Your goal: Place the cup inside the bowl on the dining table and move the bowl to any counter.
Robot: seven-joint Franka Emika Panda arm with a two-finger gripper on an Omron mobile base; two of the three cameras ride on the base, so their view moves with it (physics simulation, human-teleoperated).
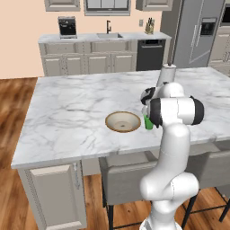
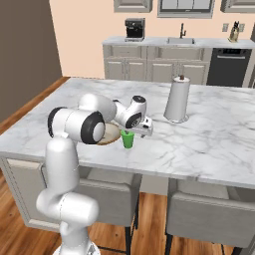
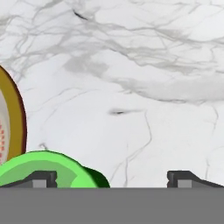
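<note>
The small green cup [image 2: 128,139] stands upright on the marble dining table [image 2: 209,139], just right of the wooden-rimmed bowl [image 1: 122,121]. My arm hides part of the bowl [image 2: 110,135] in the right base view. My gripper [image 2: 143,131] hangs open just above the table, close over the cup's right side. In the hand view the cup [image 3: 43,166] sits at the bottom left under one fingertip [image 3: 41,178], and the other fingertip [image 3: 183,177] is over bare marble. The bowl's rim [image 3: 13,109] shows at the left edge. Nothing is held.
A paper towel holder [image 2: 177,103] stands on the table behind and right of the cup. Grey chairs [image 1: 126,177] line the near edge. The counter [image 1: 103,38] with sink, faucet and a coffee machine [image 1: 67,27] runs along the back wall, with a fridge [image 1: 197,31] to its right.
</note>
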